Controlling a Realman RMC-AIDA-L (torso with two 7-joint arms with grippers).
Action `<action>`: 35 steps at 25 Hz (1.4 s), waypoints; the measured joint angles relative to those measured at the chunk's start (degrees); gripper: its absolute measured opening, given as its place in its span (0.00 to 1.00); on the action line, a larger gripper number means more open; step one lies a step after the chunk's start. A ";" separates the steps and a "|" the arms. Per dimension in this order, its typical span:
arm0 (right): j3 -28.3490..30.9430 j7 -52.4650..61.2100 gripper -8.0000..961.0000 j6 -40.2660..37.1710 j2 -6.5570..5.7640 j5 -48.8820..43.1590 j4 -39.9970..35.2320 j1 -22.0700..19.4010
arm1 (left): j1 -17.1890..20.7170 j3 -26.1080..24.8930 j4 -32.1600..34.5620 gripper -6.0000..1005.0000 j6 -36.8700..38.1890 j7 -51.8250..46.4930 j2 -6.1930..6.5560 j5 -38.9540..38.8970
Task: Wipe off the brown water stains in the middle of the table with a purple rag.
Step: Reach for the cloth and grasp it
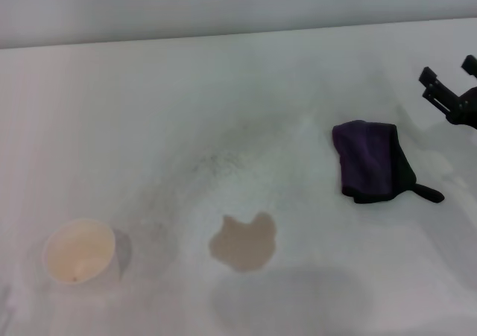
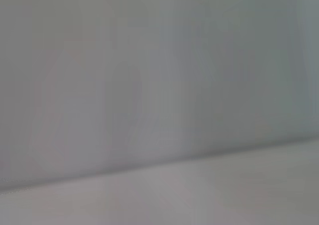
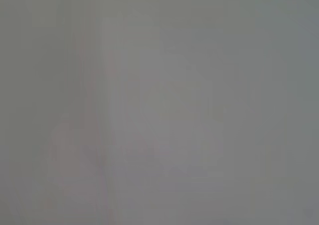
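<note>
The purple rag (image 1: 370,162) lies folded on the white table (image 1: 186,105), right of middle, its black tab pointing right. The tan-brown water stain (image 1: 243,242) sits in the near middle of the table, left of and nearer than the rag. My right gripper (image 1: 449,77) is at the right edge of the head view, beyond and right of the rag, apart from it, with its two black fingers spread and nothing between them. My left gripper is out of view. Both wrist views show only plain grey surface.
A white paper cup (image 1: 79,250) stands upright at the near left, open and empty-looking. Faint grey smudges arc across the table between the cup and the rag. The table's far edge meets a pale wall.
</note>
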 joint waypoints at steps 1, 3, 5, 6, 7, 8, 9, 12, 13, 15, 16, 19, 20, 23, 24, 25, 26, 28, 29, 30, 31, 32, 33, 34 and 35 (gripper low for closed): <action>-1.18 3.68 0.90 -0.07 -0.01 0.00 -0.41 0.14 | -0.36 -0.15 0.06 0.88 0.65 -0.09 0.06 -1.60; -3.94 10.34 0.90 -1.14 -0.07 0.02 -1.53 0.59 | -1.10 -0.40 0.23 0.88 1.72 -0.38 0.12 -4.56; -9.40 19.23 0.90 -4.78 -0.15 -0.02 -3.81 1.39 | -2.46 -0.48 0.27 0.88 2.92 -1.45 0.23 -8.63; -12.20 23.31 0.90 -6.78 -0.20 0.00 -5.23 1.65 | -3.59 -0.48 0.32 0.88 3.30 -2.08 0.34 -10.02; -15.76 27.72 0.90 -8.96 -0.26 -0.01 -7.18 1.85 | -4.66 -0.48 0.31 0.88 3.47 -2.56 0.47 -10.89; -19.40 31.95 0.90 -10.94 -0.30 0.00 -9.44 1.98 | -5.92 -0.46 0.34 0.88 3.58 -2.99 0.59 -11.56; -23.30 36.86 0.90 -12.59 -0.31 -0.01 -12.12 2.02 | -7.02 -0.48 0.34 0.87 3.43 -3.21 0.75 -11.81; -30.08 47.44 0.90 -16.36 -0.78 -1.84 -18.38 1.98 | -10.48 -0.55 0.58 0.87 1.32 -3.60 1.07 -13.10; -31.82 51.39 0.90 -17.66 -0.99 -3.30 -20.54 1.97 | -11.55 -0.57 0.76 0.87 0.41 -3.71 1.12 -13.51; -33.71 59.93 0.90 -19.50 -1.28 -9.18 -26.00 1.99 | -12.60 -0.57 2.21 0.87 -0.80 -4.05 1.22 -13.78; -34.05 63.85 0.90 -20.03 -1.33 -12.36 -28.61 2.05 | -12.72 -0.55 3.14 0.87 -1.14 -4.17 1.23 -13.81; -34.01 76.53 0.90 -20.74 -1.13 -24.78 -37.46 1.80 | -12.78 -0.45 6.41 0.87 -1.30 -4.47 1.16 -13.86; -33.96 81.23 0.90 -20.96 -0.97 -29.63 -40.87 1.74 | -12.80 -0.46 7.23 0.87 -1.30 -4.76 1.17 -13.86; -33.94 95.19 0.90 -19.71 -0.73 -43.71 -50.28 2.26 | -12.80 -0.51 9.03 0.87 -1.28 -5.56 1.26 -13.79; -33.94 99.69 0.90 -18.72 -0.73 -48.45 -53.35 2.70 | -12.72 -0.53 9.64 0.87 -1.26 -5.72 1.28 -13.79; -33.96 103.98 0.90 -17.22 -0.73 -52.89 -56.45 3.13 | -12.57 -0.55 10.41 0.87 -1.25 -5.79 1.28 -13.80; -33.99 107.95 0.90 -15.62 -0.68 -57.22 -59.53 3.57 | -12.48 -0.57 10.90 0.87 -1.23 -5.82 1.29 -13.81; -34.13 115.26 0.90 -11.68 -0.52 -65.59 -65.46 4.41 | -12.44 -0.56 11.43 0.87 -1.23 -5.83 1.28 -13.80; -34.27 118.94 0.90 -9.35 -0.43 -69.76 -68.47 4.89 | -12.44 -0.53 11.66 0.87 -1.24 -5.84 1.31 -13.74; -34.46 122.86 0.90 -6.23 -0.33 -74.40 -71.29 5.52 | -12.47 -0.43 12.18 0.87 -1.25 -5.85 1.42 -13.55; -35.04 126.02 0.90 -3.67 -0.29 -78.13 -73.67 6.17 | -12.43 -0.41 12.71 0.87 -1.24 -5.85 1.49 -13.44; -35.72 128.93 0.90 -1.00 -0.15 -81.23 -75.43 6.73 | -12.39 -0.44 12.83 0.87 -1.22 -5.85 1.49 -13.45; -37.27 131.93 0.90 1.24 -0.14 -84.43 -77.01 7.49 | -12.37 -0.62 13.00 0.87 -1.21 -5.86 1.50 -13.55; -39.03 134.81 0.90 3.37 -0.12 -87.58 -78.11 8.21 | -12.36 -0.79 13.06 0.87 -1.21 -5.86 1.50 -13.64; -40.82 137.16 0.90 5.36 -0.06 -90.26 -78.62 8.96 | -12.47 -1.05 13.05 0.87 -1.21 -5.87 1.57 -13.79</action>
